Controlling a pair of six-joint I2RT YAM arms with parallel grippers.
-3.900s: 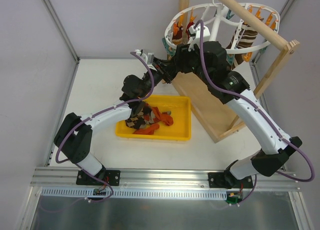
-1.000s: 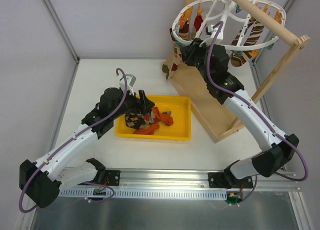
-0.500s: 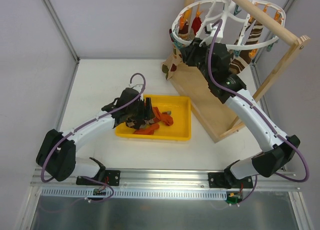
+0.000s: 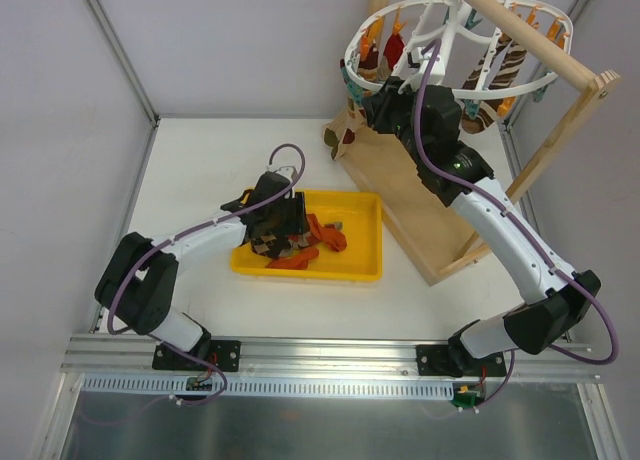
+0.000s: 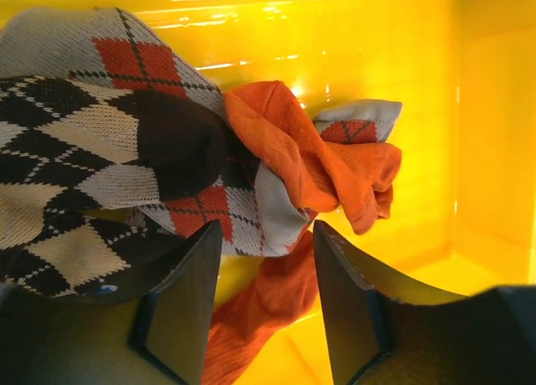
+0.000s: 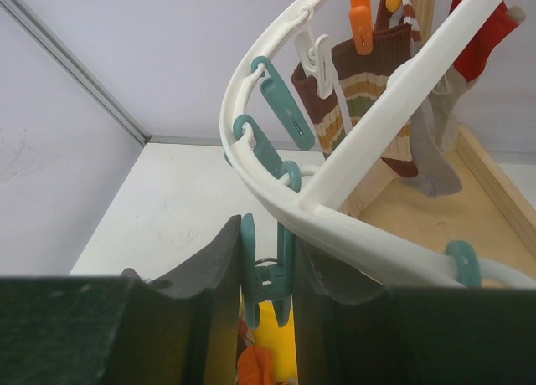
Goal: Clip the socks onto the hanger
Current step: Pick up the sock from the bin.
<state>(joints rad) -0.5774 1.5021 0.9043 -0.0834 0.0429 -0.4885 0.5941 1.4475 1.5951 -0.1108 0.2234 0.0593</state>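
Note:
Several socks [image 4: 300, 242] lie heaped in the yellow tray [image 4: 355, 275], some argyle [image 5: 84, 142], some plain orange [image 5: 310, 155]. My left gripper [image 5: 268, 234] is down in the heap, open, with a fold of orange sock [image 5: 276, 297] lying between its fingers and a gap on each side. In the top view it sits at the tray's left end [image 4: 288, 218]. The white ring hanger [image 6: 352, 243] hangs from the wooden rod [image 4: 520, 30]. My right gripper [image 6: 266, 234] is shut on a teal clothespin [image 6: 268, 276] dangling from the ring.
Other socks [image 6: 368, 92] hang clipped on the hanger, among teal and orange pins. The wooden stand's base board [image 4: 420, 210] lies right of the tray. Grey walls close the table's left and back sides.
My left gripper has dropped from above the tray's left edge into the sock heap, and its fingers are now drawing closer together. The right gripper has stayed on the clothespin.

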